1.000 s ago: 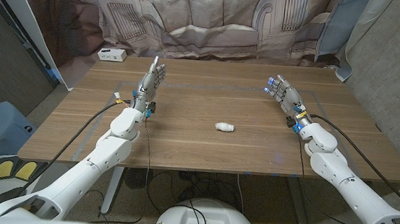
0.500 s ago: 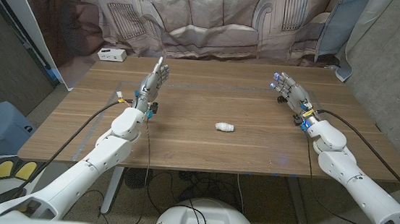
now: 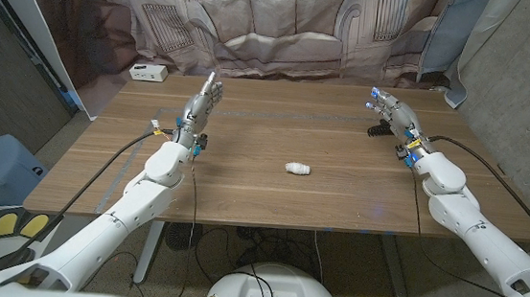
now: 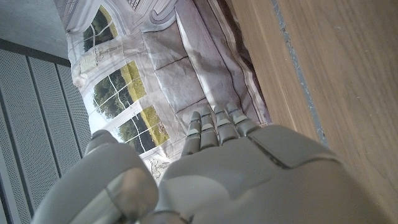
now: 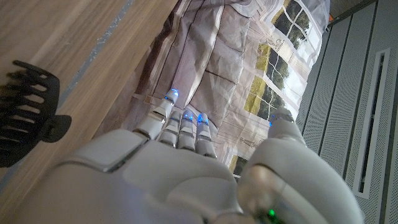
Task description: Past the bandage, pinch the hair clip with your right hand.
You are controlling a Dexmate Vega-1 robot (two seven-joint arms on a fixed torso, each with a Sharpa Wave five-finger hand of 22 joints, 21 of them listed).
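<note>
Since a second ago: right hand (image 3: 392,114) shifted toward the table's (image 3: 270,197) far right corner, uncovering the hair clip (image 3: 378,131).

Head view: black hair clip near far right corner, just beside right hand on its inner side, not touching. Fingers apart, holding nothing. White bandage (image 3: 297,169) at table middle, well apart. Left hand (image 3: 199,107) raised, fingers extended, empty.

Right wrist view: hair clip (image 5: 26,112) beside right hand (image 5: 186,168), apart from fingertips (image 5: 172,96).

Left wrist view: left hand (image 4: 211,174) with fingers straight, empty.
</note>
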